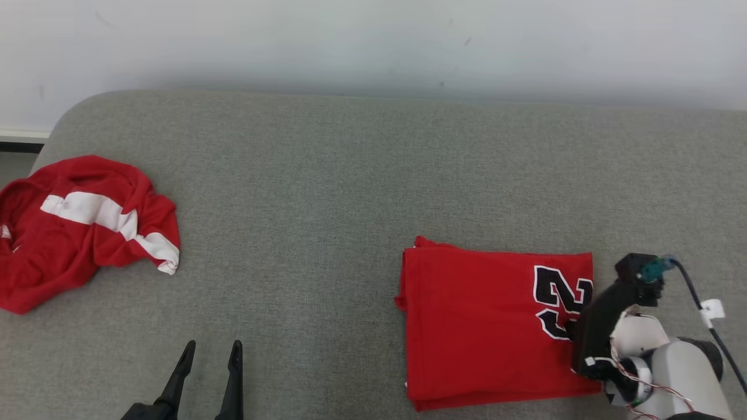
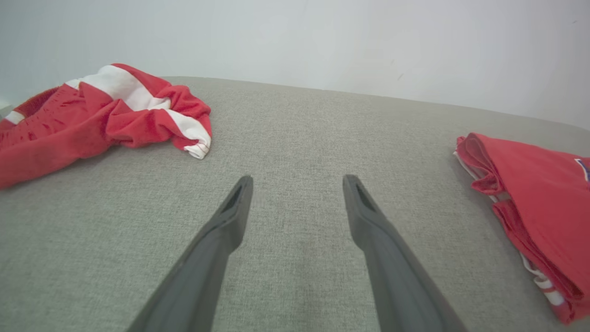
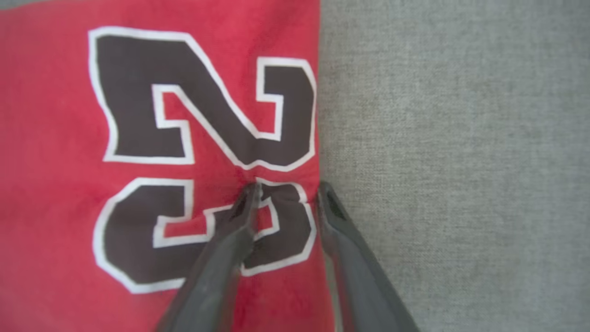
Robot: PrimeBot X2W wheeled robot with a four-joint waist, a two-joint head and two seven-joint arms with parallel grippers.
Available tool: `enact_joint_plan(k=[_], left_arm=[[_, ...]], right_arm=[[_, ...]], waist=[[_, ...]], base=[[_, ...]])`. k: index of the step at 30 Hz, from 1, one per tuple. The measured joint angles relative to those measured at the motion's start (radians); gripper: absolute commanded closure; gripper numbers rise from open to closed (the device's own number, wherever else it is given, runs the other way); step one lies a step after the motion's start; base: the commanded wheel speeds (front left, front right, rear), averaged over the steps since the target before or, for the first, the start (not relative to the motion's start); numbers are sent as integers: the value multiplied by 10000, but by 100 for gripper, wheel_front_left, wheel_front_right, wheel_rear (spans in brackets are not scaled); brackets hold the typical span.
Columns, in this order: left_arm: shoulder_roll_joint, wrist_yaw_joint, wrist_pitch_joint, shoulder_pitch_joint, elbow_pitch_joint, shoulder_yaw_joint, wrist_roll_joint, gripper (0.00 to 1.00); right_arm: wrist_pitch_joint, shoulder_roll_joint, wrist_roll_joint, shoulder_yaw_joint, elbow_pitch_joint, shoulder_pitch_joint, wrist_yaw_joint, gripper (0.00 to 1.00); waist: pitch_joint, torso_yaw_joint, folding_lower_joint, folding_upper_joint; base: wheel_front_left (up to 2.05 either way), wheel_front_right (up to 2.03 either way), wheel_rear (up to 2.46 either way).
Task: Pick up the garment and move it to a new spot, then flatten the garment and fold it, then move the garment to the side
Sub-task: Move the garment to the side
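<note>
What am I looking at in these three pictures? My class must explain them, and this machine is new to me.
A two-armed wheeled robot took all three. The head view looks down from its head; each wrist view looks along one arm's two dark fingers. On the grey fabric surface lie a crumpled red and white garment at the left and a folded red jersey with a black number at the right. The left end effector hovers open, holding nothing. The right end effector straddles the jersey's edge; whether it grips is unclear.
</note>
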Motion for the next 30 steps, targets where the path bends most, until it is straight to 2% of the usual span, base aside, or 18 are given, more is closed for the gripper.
enact_joint_plan(k=[6,15,24,30], left_arm=[[58,0,0,-105,-366,38,19,0],[391,4,0,-556,-1101,90,244,0],[980,6,454,-1232,-2441,-81,537,0],[1436,33,1070,-1329,-3670,21,663,0]], right_arm=[[-715,-111,-468,633,198,-545,17,100],[-1946,-1032,-1093,1112,1064,-2057,19,100],[-3039,-2637,-2128,387,1864,-3363,17,100],[-4142,-3407,-2673,-420,2297,-4188,19,100]], waist=[[211,-406,0,0],[867,-1396,1,2],[2059,-2476,3,3],[2993,-2905,3,3]], base=[[0,0,0],[0,0,0],[0,0,0],[0,0,0]])
